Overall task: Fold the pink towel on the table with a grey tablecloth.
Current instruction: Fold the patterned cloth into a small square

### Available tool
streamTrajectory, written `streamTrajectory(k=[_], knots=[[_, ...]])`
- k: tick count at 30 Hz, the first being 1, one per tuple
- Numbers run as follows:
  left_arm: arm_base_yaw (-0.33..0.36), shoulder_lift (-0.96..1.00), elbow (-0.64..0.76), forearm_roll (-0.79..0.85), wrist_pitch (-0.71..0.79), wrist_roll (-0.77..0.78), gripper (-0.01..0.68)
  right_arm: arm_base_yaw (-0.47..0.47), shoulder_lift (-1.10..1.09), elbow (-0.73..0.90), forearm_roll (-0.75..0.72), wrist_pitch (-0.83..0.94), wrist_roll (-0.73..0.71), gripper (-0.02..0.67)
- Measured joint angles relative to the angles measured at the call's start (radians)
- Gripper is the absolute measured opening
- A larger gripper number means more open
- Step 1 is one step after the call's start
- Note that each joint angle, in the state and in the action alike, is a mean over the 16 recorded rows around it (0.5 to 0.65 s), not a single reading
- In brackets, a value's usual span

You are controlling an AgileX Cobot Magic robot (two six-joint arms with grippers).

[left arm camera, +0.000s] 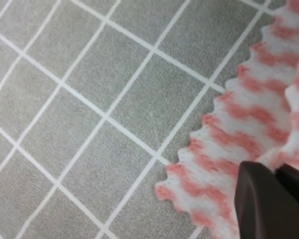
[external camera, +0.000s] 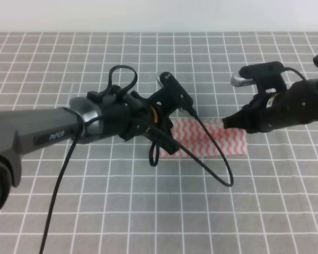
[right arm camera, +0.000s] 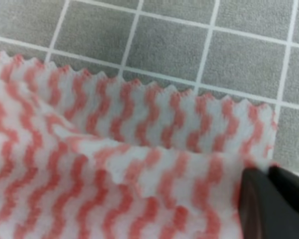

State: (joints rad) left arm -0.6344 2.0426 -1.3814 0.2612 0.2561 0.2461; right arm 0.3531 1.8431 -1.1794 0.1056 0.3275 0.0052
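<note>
The pink towel (external camera: 209,138) lies as a doubled strip in the middle of the table with a grey tablecloth (external camera: 148,211). My left gripper (external camera: 167,148) is down on its left end, and my right gripper (external camera: 229,122) touches its upper right part. In the left wrist view the two dark fingers (left arm camera: 256,199) are pressed together at the towel's (left arm camera: 234,134) zigzag edge, beside a raised upper layer. The right wrist view shows the gripper (right arm camera: 268,172) shut on a lifted layer of the towel (right arm camera: 114,149) that lies over the lower one.
A black cable (external camera: 217,169) from the left arm loops over the towel's front edge and onto the cloth. The left arm's black body (external camera: 53,132) crosses the left half of the table. The cloth's far edge (external camera: 159,33) meets a white wall.
</note>
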Motion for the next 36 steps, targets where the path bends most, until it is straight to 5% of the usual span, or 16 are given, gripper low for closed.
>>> streamTrajectory(k=[13,27,36], knots=[[0.008,0.007,0.0,0.0,-0.016,0.0,-0.001,-0.006,0.019,0.0,-0.001,-0.026,-0.005,-0.01],[0.018,0.022,0.0,0.0,-0.03,0.0,0.004,-0.01,0.02,0.001,-0.002,-0.053,-0.005,0.166],[0.036,0.023,0.0,0.001,-0.05,-0.001,0.133,-0.019,0.019,0.001,0.003,-0.048,-0.005,0.186]])
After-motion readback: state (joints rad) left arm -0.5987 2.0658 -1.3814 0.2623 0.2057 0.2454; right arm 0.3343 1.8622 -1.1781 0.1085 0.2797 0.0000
